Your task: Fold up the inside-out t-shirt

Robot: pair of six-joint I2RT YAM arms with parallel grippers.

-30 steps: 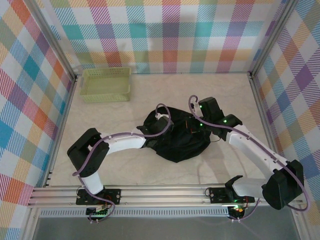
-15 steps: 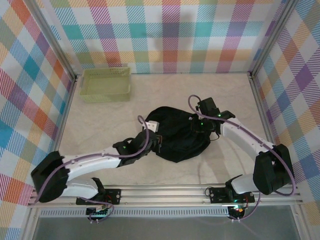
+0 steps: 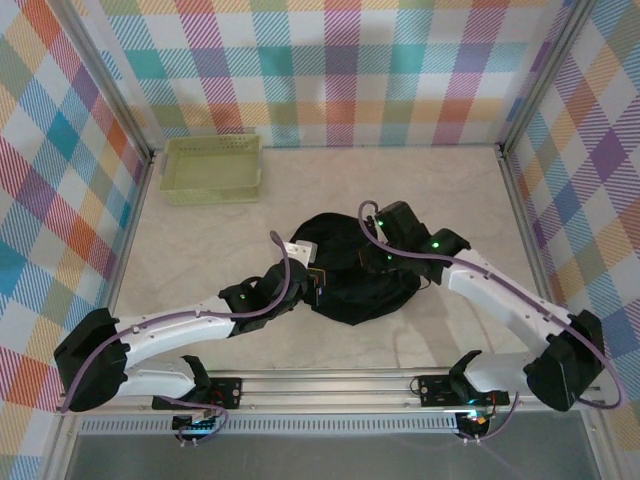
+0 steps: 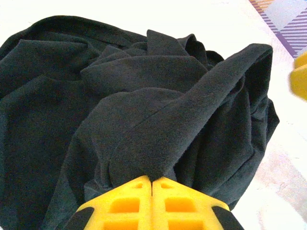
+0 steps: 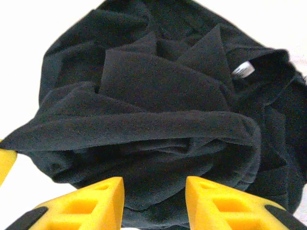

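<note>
The inside-out t-shirt [image 3: 352, 285] is a crumpled black heap in the middle of the table, with a small white tag [image 5: 243, 70] showing near its collar. My left gripper [image 3: 312, 283] is at the heap's left edge; in the left wrist view its yellow jaws [image 4: 152, 181] are shut on a raised fold of the shirt [image 4: 158, 139]. My right gripper [image 3: 378, 258] hovers over the heap's upper right part. Its yellow fingers [image 5: 100, 191] stand apart above the black cloth [image 5: 153, 120] with nothing pinched between them.
A pale yellow-green lattice basket [image 3: 212, 168] sits at the back left corner of the table. Checkered walls enclose the beige tabletop [image 3: 200, 240] on three sides, and an aluminium rail [image 3: 320, 385] carrying both arm bases runs along the near edge.
The left arm rose, its gripper now at the heap's left edge, still shut on cloth. The right gripper opened, letting go of the shirt, and stayed over the heap.
</note>
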